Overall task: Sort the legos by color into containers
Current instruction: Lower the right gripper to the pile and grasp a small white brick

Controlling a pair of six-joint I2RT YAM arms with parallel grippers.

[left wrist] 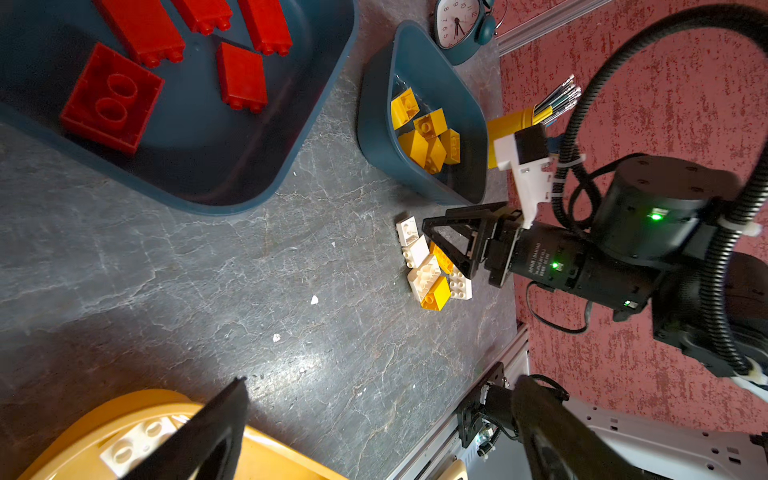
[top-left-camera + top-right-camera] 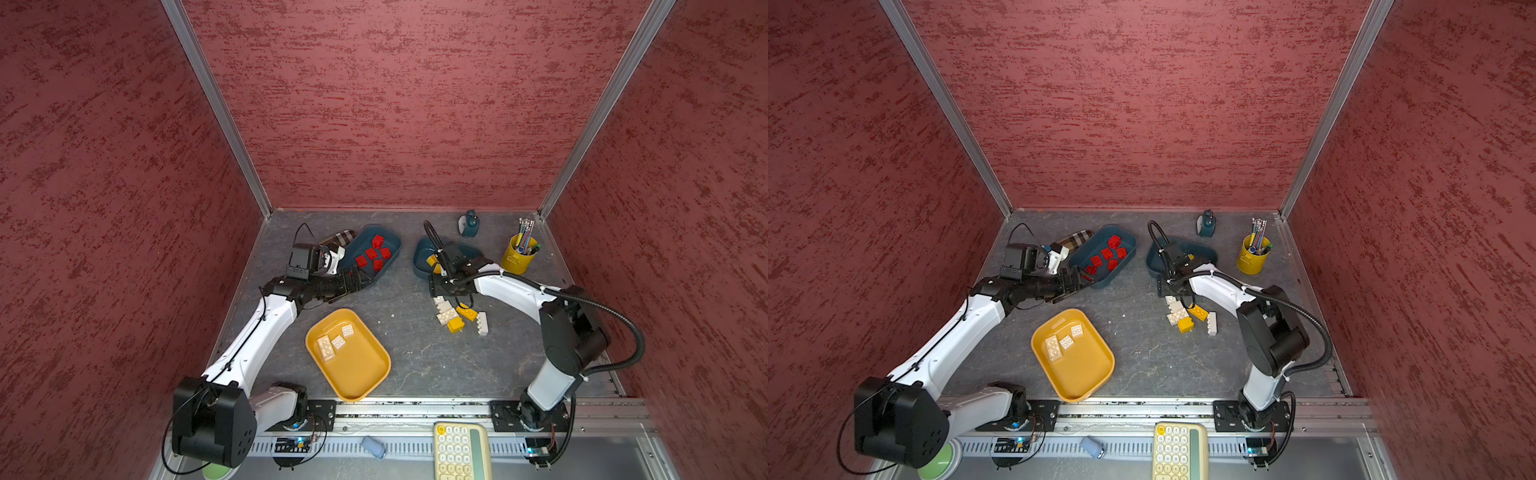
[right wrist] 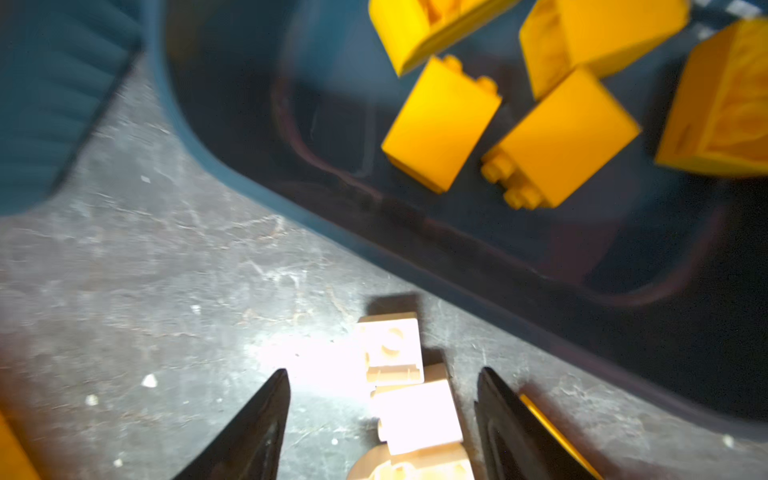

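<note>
Bricks (image 1: pixel 424 276) studded, glossy plastic | trays (image 1: pixel 257 166) rounded, smooth | table (image 2: pixel 415 361) veined grey | left hand (image 1: pixel 382 381) wide apart | right hand (image 3: pixel 383 370) apart

We see three trays on the grey table (image 2: pixel 415 353). The teal tray (image 2: pixel 363 239) at the far left holds the red bricks (image 2: pixel 371 252), at least five, scattered at odd angles. The second teal tray (image 1: pixel 376 124), to its right, holds about five yellow bricks (image 1: pixel 428 137) heaped together, some tipped on their sides. The mustard tray (image 2: pixel 365 374), nearer the front, carries three white bricks (image 2: pixel 334 341) lying flat, close together at its far end. Just in front of the second teal tray a loose cluster (image 2: pixel 445 318) lies on the table: four white bricks and two yellow, with one white oblong (image 2: pixel 482 323) at its right edge.
</note>
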